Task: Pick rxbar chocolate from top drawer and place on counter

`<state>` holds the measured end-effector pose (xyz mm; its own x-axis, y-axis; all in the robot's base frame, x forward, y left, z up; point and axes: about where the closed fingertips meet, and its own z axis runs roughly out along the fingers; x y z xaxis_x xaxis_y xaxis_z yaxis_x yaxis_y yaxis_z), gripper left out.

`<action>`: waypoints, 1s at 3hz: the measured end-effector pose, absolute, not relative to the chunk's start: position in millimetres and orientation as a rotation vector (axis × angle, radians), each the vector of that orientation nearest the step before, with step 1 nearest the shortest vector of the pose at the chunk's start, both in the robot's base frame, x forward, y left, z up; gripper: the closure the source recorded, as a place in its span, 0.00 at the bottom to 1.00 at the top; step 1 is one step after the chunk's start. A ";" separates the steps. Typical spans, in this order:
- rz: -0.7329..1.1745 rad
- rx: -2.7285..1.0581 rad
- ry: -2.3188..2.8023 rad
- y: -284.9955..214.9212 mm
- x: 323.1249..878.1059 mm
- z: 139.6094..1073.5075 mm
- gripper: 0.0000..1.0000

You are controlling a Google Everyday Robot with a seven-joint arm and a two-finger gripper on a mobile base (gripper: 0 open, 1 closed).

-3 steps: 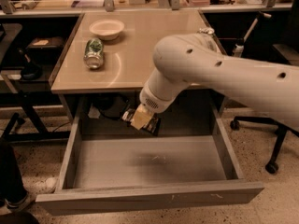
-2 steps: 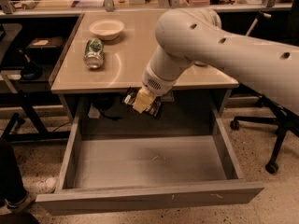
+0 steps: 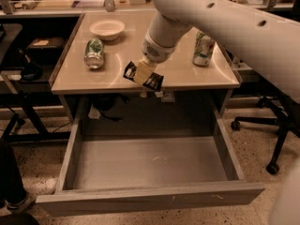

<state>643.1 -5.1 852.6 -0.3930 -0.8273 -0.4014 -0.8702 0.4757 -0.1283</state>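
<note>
your tool [image 3: 142, 73] is in the middle of the frame, near the front edge of the worktop [image 3: 123, 48]. it is closed tight on the rxbar chocolate [image 3: 153, 81], and the dark ends of the bar stick out on both sides. the bar hangs tilted in the air and looks to touch nothing else. the top drawer [image 3: 150, 163] is pulled open in the lower part of the frame.

now you need to put the bar down. move it a bit further up the frame, over the bare spot between the lying can [image 3: 94, 53] and the standing can [image 3: 204, 48]. stay away from the bowl [image 3: 107, 28]. go down slowly till the bar lies flat, then let go.
</note>
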 end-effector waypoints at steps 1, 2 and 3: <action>0.110 -1.427 2.321 1.4 682.6 857.1 1.00; 0.096 -1.436 2.325 13.7 715.9 844.6 1.00; 0.099 -1.430 2.321 15.0 719.5 845.1 0.81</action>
<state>719.5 15.0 845.1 -0.3892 -0.8400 -0.3782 -0.8692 0.4708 -0.1513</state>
